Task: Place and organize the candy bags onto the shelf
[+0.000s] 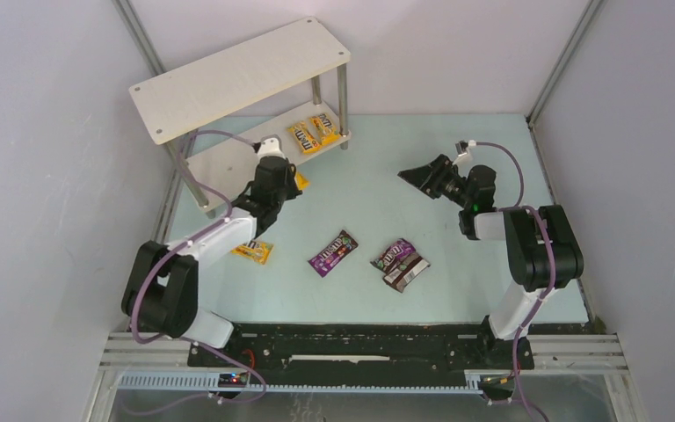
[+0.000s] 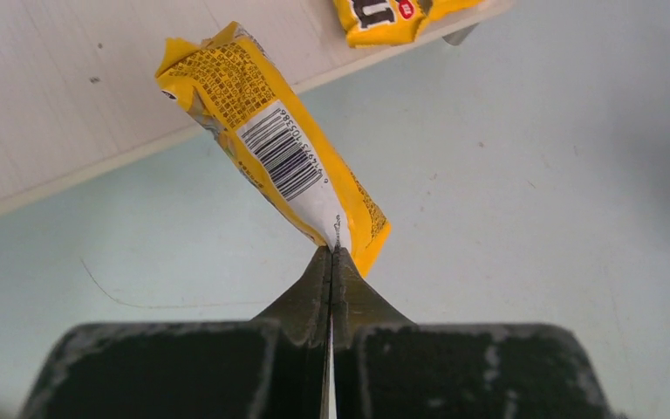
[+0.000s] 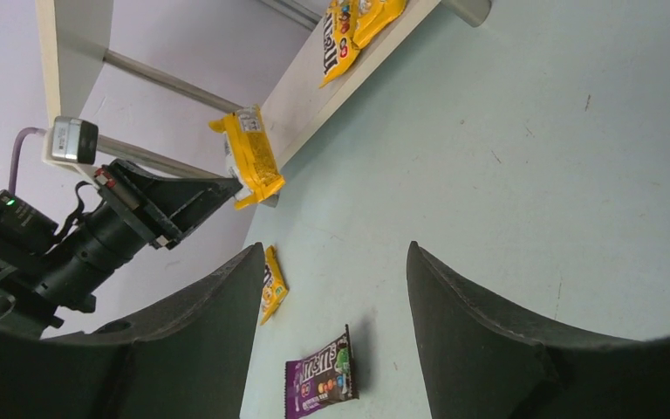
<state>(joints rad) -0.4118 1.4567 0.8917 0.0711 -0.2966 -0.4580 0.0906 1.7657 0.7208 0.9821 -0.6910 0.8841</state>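
Note:
My left gripper (image 2: 332, 253) is shut on the end of a yellow candy bag (image 2: 270, 140), holding it above the front edge of the shelf's lower board (image 2: 52, 105). In the top view the bag (image 1: 300, 181) hangs at the shelf (image 1: 237, 75). Two yellow bags (image 1: 303, 138) (image 1: 323, 129) lie on the right end of the lower board. On the table lie a yellow bag (image 1: 253, 252), two purple bags (image 1: 332, 252) (image 1: 393, 255) and a dark brown bag (image 1: 407, 273). My right gripper (image 1: 415, 176) is open and empty above the table's right middle.
The shelf stands at the back left on thin metal legs (image 1: 344, 104). Grey walls close in the left, back and right sides. The brown bag partly overlaps the right purple bag. The right wrist view shows the left gripper (image 3: 227, 188) with its bag (image 3: 251, 157).

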